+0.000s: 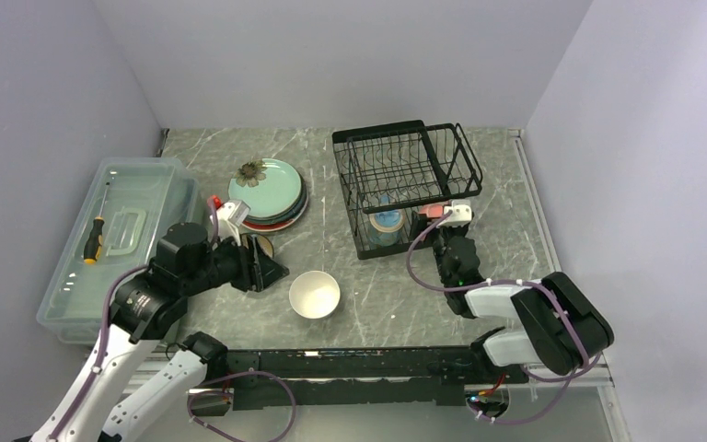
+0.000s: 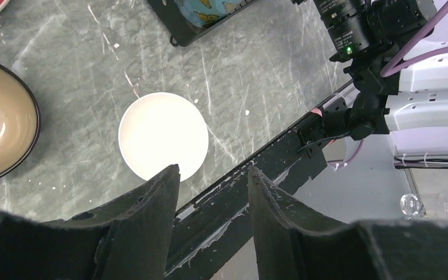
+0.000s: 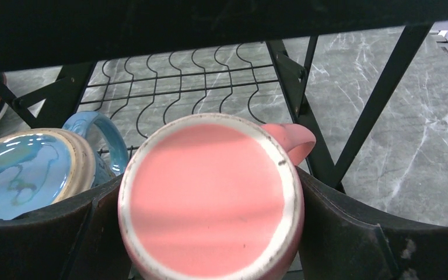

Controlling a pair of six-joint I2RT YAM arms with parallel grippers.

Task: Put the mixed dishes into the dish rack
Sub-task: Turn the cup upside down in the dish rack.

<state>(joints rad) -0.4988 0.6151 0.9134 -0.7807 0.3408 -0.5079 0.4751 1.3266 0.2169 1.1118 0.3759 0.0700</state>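
Nearest, the left gripper (image 2: 213,175) hangs over the near part of the table with its fingers spread and nothing between them. The white bowl (image 2: 163,135) sits upright just beyond its tips and the brown bowl (image 2: 0,137) stands further left. Both are still outside the rack.

The step in hand appears to belong to the right gripper (image 1: 437,216), which is clamped on the pink mug (image 3: 210,198). The mug is upside down, base toward the wrist camera and handle pointing far-right. It is at the near-right opening of the lower tier of the black wire dish rack (image 1: 377,130), under the rack's upper frame. I cannot tell whether its rim already rests on the wires.

The blue mug (image 3: 29,172) stands inverted just to its left, very close. To do this well:

- Keep the pink mug level and low enough to pass under the upper frame.
- Hold a gap from the blue mug so the left finger does not nudge it.
- Watch the handle against the slanted strut on the right.
- Let the rim settle on the wires before the fingers part, then draw straight back toward the near side.

Farther left, the stacked plates (image 1: 272,189), with a mint-green flowered one on top, wait on the table.
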